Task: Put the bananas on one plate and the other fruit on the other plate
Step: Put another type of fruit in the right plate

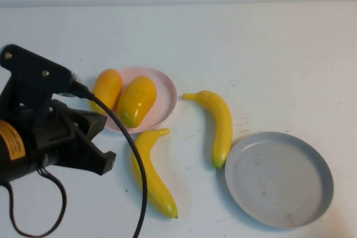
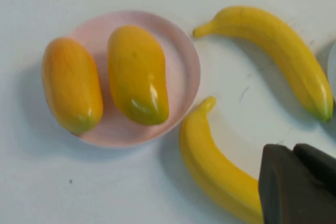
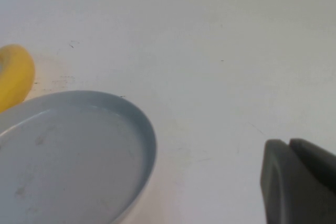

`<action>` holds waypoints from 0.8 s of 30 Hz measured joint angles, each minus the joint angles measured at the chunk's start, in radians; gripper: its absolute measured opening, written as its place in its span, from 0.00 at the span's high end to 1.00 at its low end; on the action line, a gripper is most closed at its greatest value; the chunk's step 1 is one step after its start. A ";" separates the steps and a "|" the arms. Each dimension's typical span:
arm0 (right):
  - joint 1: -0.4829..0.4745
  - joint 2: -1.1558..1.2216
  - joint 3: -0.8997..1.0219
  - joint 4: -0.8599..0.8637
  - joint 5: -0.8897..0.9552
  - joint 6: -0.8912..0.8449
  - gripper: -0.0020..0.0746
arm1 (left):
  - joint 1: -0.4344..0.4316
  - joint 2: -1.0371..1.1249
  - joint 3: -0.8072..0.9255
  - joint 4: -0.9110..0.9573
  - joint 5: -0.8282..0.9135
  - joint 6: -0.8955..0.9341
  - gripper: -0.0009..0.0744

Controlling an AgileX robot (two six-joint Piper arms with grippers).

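So, left end effector (image 1: 92, 149) hovering near-left of tabletop (image 1: 268, 48), closed and empty. Both mangoes (image 1: 136, 100) on pink plate (image 1: 167, 90), that half done. Both bananas (image 1: 152, 176) loose on tabletop, grey plate (image 1: 279, 179) bare. Right end effector (image 3: 299, 182) beside grey plate, closed and empty too.
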 joint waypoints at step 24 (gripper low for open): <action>0.000 0.000 0.000 0.000 0.000 0.000 1.00 | 0.361 -0.777 0.656 -0.091 -0.597 0.189 0.99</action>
